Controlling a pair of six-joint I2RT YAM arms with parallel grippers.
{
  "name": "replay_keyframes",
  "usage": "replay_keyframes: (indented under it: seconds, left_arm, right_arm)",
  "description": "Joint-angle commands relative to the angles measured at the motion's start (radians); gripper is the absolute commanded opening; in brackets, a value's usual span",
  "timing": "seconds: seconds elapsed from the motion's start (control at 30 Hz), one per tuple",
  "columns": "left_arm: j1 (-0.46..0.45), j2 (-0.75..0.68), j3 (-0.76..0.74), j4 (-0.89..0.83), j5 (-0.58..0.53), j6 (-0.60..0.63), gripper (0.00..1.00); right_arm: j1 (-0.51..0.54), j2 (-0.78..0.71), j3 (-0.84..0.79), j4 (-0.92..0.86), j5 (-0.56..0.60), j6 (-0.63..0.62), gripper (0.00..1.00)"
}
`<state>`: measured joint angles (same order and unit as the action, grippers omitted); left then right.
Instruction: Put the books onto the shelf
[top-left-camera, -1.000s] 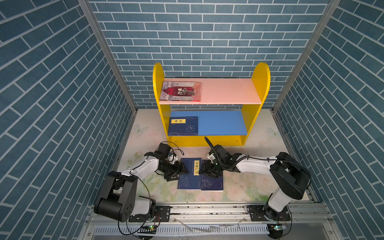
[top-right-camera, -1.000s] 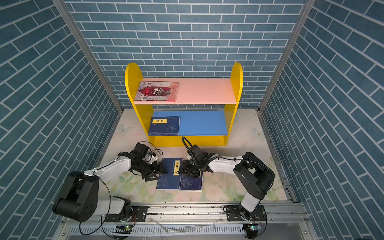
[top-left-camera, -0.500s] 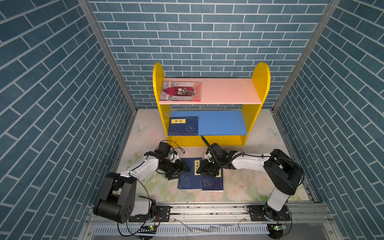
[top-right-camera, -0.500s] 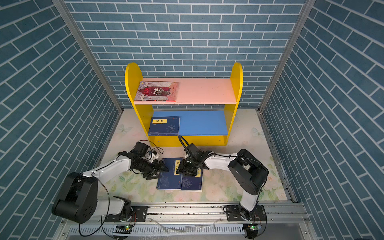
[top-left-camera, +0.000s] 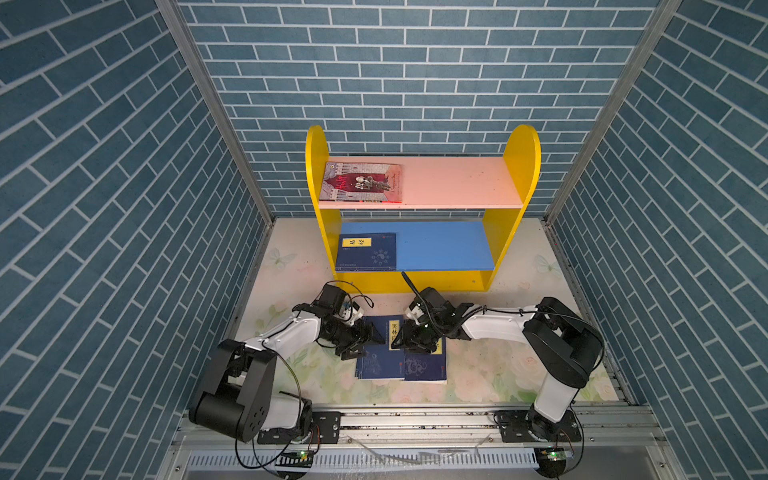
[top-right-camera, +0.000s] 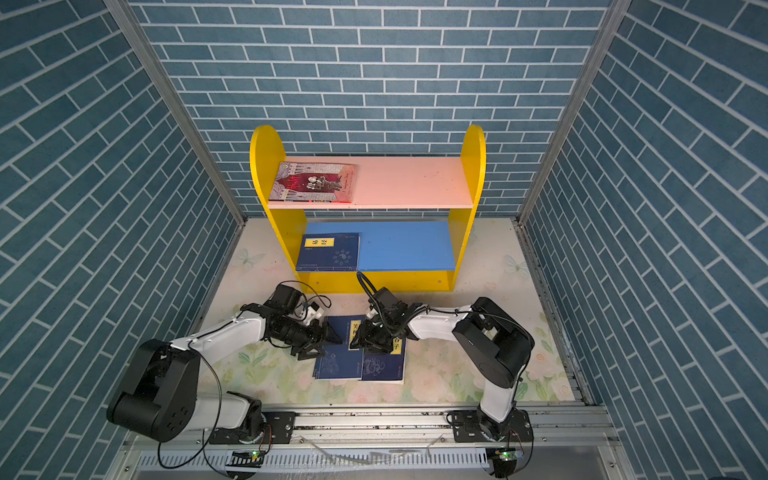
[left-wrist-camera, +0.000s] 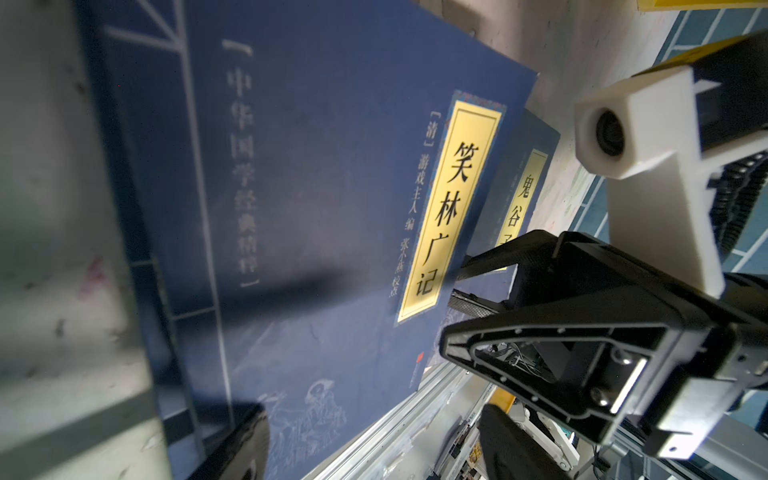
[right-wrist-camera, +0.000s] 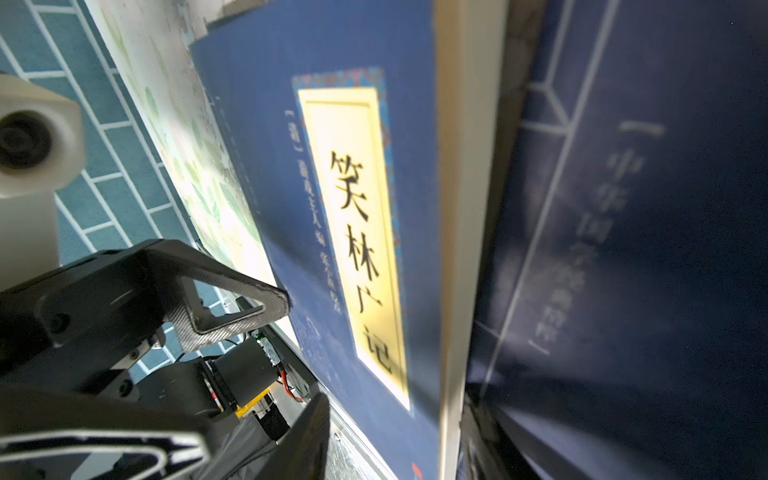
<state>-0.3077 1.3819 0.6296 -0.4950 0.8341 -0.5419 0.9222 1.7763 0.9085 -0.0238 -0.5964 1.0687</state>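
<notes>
The shelf holds a red illustrated book on its pink board and a navy book on its blue board. Two navy books lie side by side on the floor, the right one and the left one, whose cream page edge stands higher. My left gripper is open at the left book's left edge, one finger over its cover. My right gripper is open astride the seam between the two books.
Blue brick-pattern walls close in the sides and back. The floral floor mat lies open to the right of the books. A metal rail with both arm bases runs along the front edge.
My right gripper has stayed at the seam between the two books. My left gripper has edged right onto the left book's edge.
</notes>
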Motion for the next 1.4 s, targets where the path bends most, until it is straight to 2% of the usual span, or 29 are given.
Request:
replay_keyframes:
  seconds: [0.0, 0.2, 0.33, 0.4, 0.5, 0.63, 0.87, 1.17, 1.37]
  left_arm:
    - [-0.013, 0.024, -0.007, 0.012, 0.01, 0.0, 0.82]
    - [-0.012, 0.037, 0.016, 0.003, 0.027, 0.027, 0.84]
    - [-0.01, -0.038, 0.11, -0.102, 0.01, 0.094, 0.83]
    - [-0.007, -0.1, 0.128, -0.156, -0.056, 0.12, 0.82]
    - [-0.002, -0.202, 0.078, -0.157, -0.136, 0.119, 0.85]
    - [-0.001, -0.238, 0.015, -0.147, -0.157, 0.097, 0.85]
    - [0.009, -0.141, 0.037, -0.208, -0.238, 0.108, 0.85]
    - [0.006, -0.048, 0.016, -0.165, -0.183, 0.09, 0.86]
    - [-0.009, -0.019, -0.004, -0.084, -0.087, 0.051, 0.86]
  right_arm:
    - [0.008, 0.044, -0.046, 0.046, 0.002, 0.011, 0.51]
    - [0.007, 0.038, -0.109, 0.146, 0.004, 0.03, 0.51]
    - [0.001, 0.031, -0.136, 0.149, 0.026, 0.028, 0.51]
    - [0.001, 0.023, -0.145, 0.153, 0.038, 0.03, 0.51]
    - [-0.002, 0.015, -0.145, 0.146, 0.038, 0.025, 0.51]
    - [-0.008, 0.01, -0.137, 0.122, 0.035, 0.015, 0.51]
    - [-0.013, 0.0, -0.124, 0.089, 0.035, -0.003, 0.52]
    - [-0.016, 0.002, -0.131, 0.103, 0.028, 0.0, 0.52]
    - [-0.017, 0.018, -0.132, 0.128, 0.014, 0.009, 0.52]
